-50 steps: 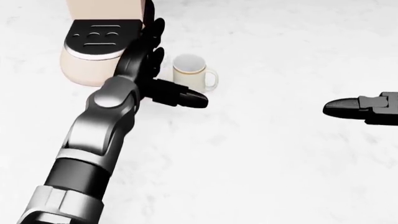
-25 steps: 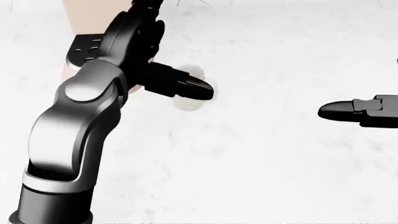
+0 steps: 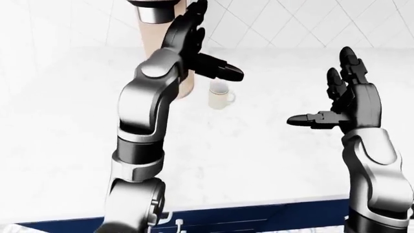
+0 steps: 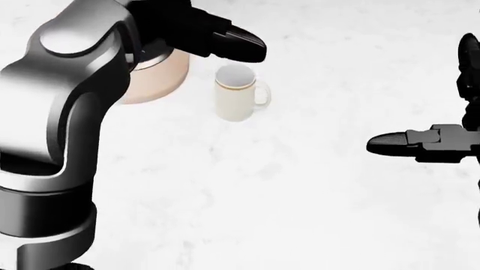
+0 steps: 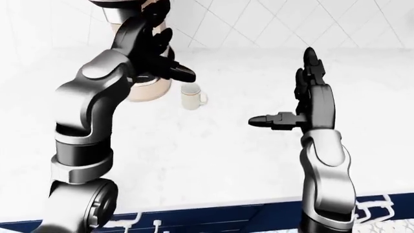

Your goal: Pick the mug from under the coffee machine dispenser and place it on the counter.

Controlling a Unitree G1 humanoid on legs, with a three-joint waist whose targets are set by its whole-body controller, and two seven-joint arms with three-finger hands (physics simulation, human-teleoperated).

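Apparently mug (image 4: 238,93) already set upright on counter (image 4: 300,197) beside coffee machine (image 4: 153,76): left hand (image 3: 194,48) raised clear, fingers spread, right hand (image 3: 346,104) likewise released, holding nothing

Mug (image 4: 238,93) on counter (image 4: 300,197) — just right of coffee machine (image 4: 153,76).

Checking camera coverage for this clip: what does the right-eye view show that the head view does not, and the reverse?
Only the right-eye view shows the tiled wall, the dark blue cabinet edge below the counter, and the whole right hand with its fingers spread upward. The head view shows the mug larger, but both views show its open mouth. Both show the mug standing on the white counter beside the coffee machine, with the open left hand above it.
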